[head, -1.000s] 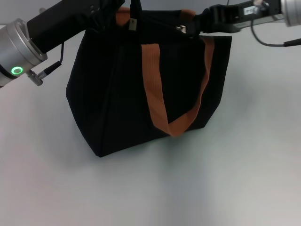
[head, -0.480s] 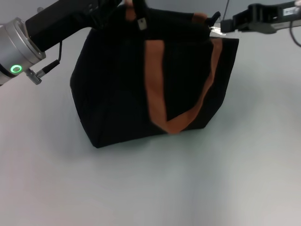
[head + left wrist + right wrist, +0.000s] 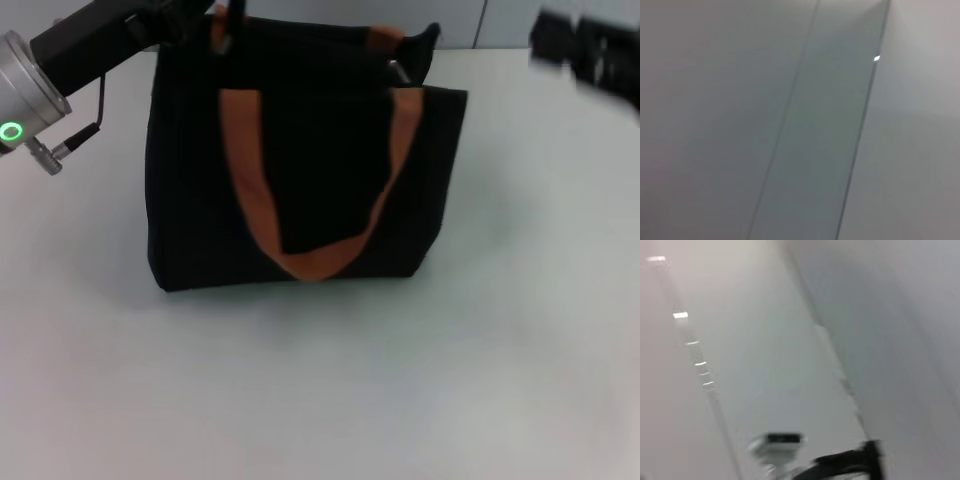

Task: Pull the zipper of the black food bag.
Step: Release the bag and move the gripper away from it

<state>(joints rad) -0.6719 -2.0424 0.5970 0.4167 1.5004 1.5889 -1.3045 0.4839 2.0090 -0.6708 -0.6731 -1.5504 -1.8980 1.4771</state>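
The black food bag (image 3: 330, 150) stands upright in the middle of the table, an orange-brown strap (image 3: 305, 262) looping down its front. A small silver zipper (image 3: 397, 69) pull shows at the bag's top right corner. My left gripper (image 3: 218, 22) is at the bag's top left corner, gripping the fabric and strap end there. My right gripper (image 3: 590, 52) is a blur at the upper right, well clear of the bag and touching nothing. Neither wrist view shows the bag.
The white table (image 3: 330, 400) stretches in front of and beside the bag. A pale wall lies behind it. The left arm's silver link with a green light (image 3: 12, 130) hangs over the table's left side.
The right gripper has let go at the zipper end and swung away to the right. The bag has shifted left with the left gripper and now sits squarer to me.
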